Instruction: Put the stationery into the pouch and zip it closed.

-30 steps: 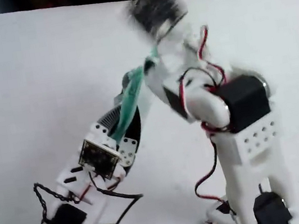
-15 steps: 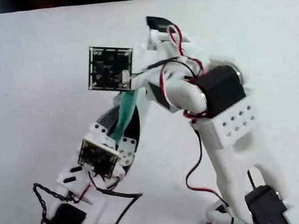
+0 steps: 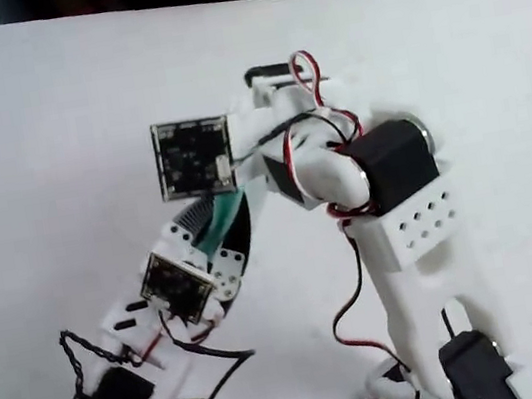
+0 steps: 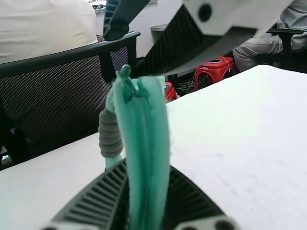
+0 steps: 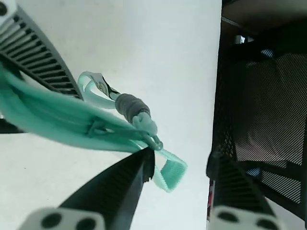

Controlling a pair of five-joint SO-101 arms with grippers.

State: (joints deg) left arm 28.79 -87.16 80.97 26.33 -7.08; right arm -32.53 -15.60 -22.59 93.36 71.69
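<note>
Near left: the left hand [image 4: 146, 178] is pinching the pouch [image 4: 144, 124] between two black ribbed plastic fingers [image 4: 96, 201], which are pressing on the fabric from both sides. White moulded arm shells with black and red wiring are running back from it toward the near edge.

Pouch: mint-green woven fabric, flat and narrow, presenting edge-on. It is sticking out of the left hand toward the far side, over the middle of the surface [image 3: 50, 112]. A zip seam is running along its edge and ending at a matching green zip slider [image 5: 154, 140] at the far tip. Beside the slider, a grey ribbed sleeve [image 5: 129, 105] is binding a pale green cord loop [image 5: 90, 82]. A short woven tab [image 5: 170, 175] is hanging off the end.

The right hand [image 5: 181, 158], coming in from the near right and bending over the centre, is sitting at the far tip of the pouch with its fingers spread. One black ribbed fingertip [image 5: 141, 167] is lying just beside the slider; whether it is touching cannot be told. The tab is lying in the gap between the two fingers. The other finger is standing apart from the fabric.

Surface: white, matte, smooth. Beyond its far edge, a chair [image 4: 57, 81] with a black mesh back and a glossy black frame is standing.
</note>
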